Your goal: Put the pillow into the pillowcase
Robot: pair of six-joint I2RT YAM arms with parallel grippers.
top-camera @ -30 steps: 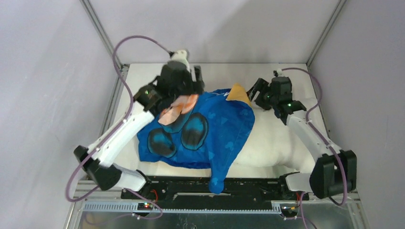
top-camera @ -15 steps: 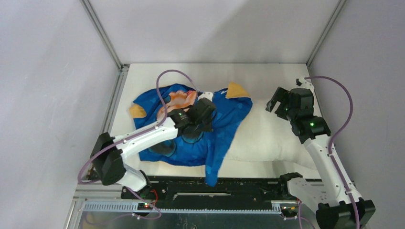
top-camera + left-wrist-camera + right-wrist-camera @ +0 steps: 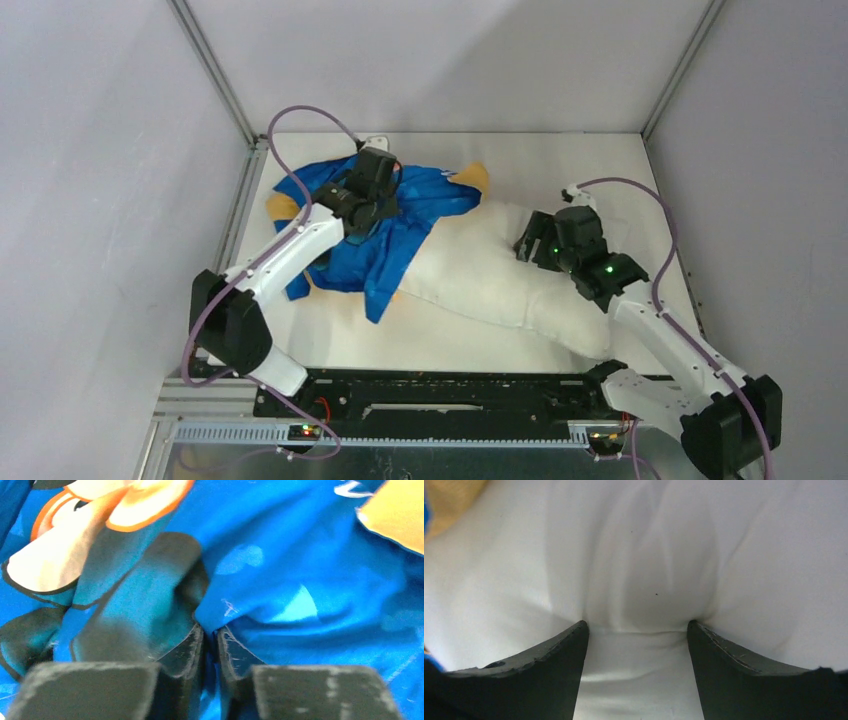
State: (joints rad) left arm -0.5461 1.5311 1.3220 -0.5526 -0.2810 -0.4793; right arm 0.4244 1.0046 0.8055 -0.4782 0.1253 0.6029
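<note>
The pillowcase (image 3: 425, 195), blue side up with orange corners, lies bunched at the back left of the table and covers only the pillow's left end. My left gripper (image 3: 378, 190) sits on top of it. In the left wrist view that gripper (image 3: 211, 632) is shut on a raised fold of the blue pillowcase (image 3: 300, 555). The white pillow (image 3: 490, 280) lies diagonally across the middle. My right gripper (image 3: 532, 243) presses into its upper edge. In the right wrist view its jaws (image 3: 637, 626) stand wide, with a puckered bulge of pillow (image 3: 639, 555) between the fingertips.
The white table (image 3: 570, 160) is boxed in by grey walls on three sides, with metal posts at the back corners. A black rail (image 3: 450, 390) with the arm bases runs along the near edge. Purple cables loop above both arms.
My left gripper has come down and closed on the pillowcase, dragging it toward the back left. The right gripper has come down onto the pillow, which now lies diagonally.
</note>
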